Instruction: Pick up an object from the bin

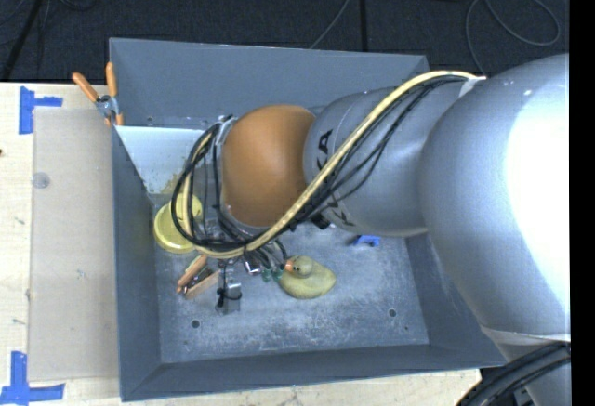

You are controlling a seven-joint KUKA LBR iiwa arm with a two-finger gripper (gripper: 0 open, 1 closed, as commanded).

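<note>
My gripper (pixel 228 289) pokes out from under the arm's orange cover, low over the bin's floor at left of centre. Right beside it on the left lies an orange-brown clip-like thing (pixel 194 276), touching or nearly touching the gripper. A yellow round lid-shaped thing (pixel 170 228) lies further up on the left, partly hidden by the cables. To the gripper's right rests a yellow-green rounded toy (pixel 308 281) with a small orange and green part at its left end.
A small blue piece (pixel 369 242) lies right of centre, next to the arm. The arm and its cables cover the bin's middle and right. The bin's front floor shows bare grey metal.
</note>
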